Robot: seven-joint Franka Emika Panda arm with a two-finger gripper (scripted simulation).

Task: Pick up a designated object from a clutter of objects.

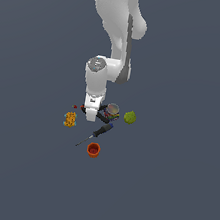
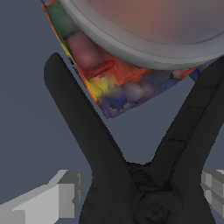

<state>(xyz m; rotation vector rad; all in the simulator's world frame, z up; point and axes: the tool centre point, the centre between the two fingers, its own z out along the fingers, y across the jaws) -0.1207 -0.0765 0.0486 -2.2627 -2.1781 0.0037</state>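
The black spring clamp (image 2: pixel 131 175) fills the wrist view, its two long handles splayed apart up toward the multicoloured can (image 2: pixel 118 83). My gripper (image 2: pixel 140 197) is low over the clamp's pivot. Its grey fingers (image 2: pixel 57 197) stand wide apart, one on each side of the pivot, with the left finger showing a narrow gap to the clamp. In the exterior view the gripper (image 1: pixel 90 113) is down in the clutter. The clamp (image 1: pixel 103 115) lies beside it and its small red tips (image 1: pixel 82 107) poke out on the exterior view's left.
The can (image 1: pixel 113 109) stands at the open ends of the clamp's handles. A green ball (image 1: pixel 129 117) lies to the exterior view's right and a yellow perforated piece (image 1: pixel 70 119) to its left. A screwdriver (image 1: pixel 95 132) and an orange cup (image 1: pixel 93 150) lie nearer.
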